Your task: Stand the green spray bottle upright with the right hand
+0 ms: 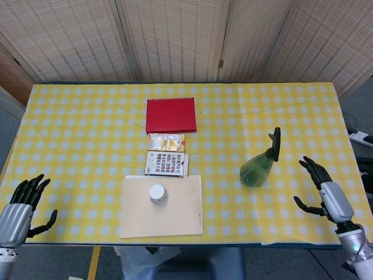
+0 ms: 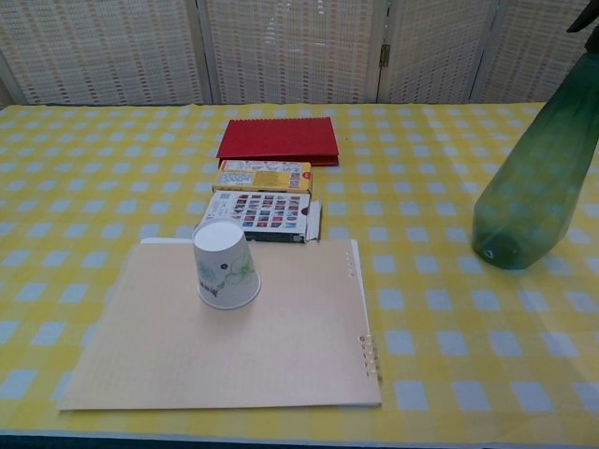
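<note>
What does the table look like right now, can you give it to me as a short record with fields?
bottle: green spray bottle standing upright, free of both hands
right hand: right hand open, apart from the bottle
left hand: left hand open at the table's near corner
centre: paper cup upside down on a tan folder
behind: two boxes, red notebook

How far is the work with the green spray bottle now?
Done: the green spray bottle stands upright on the yellow checked table, and nothing touches it. In hand: nothing; the right hand is open and apart from the bottle, and the left hand is open at the table's near edge. Nothing visible remains.
</note>
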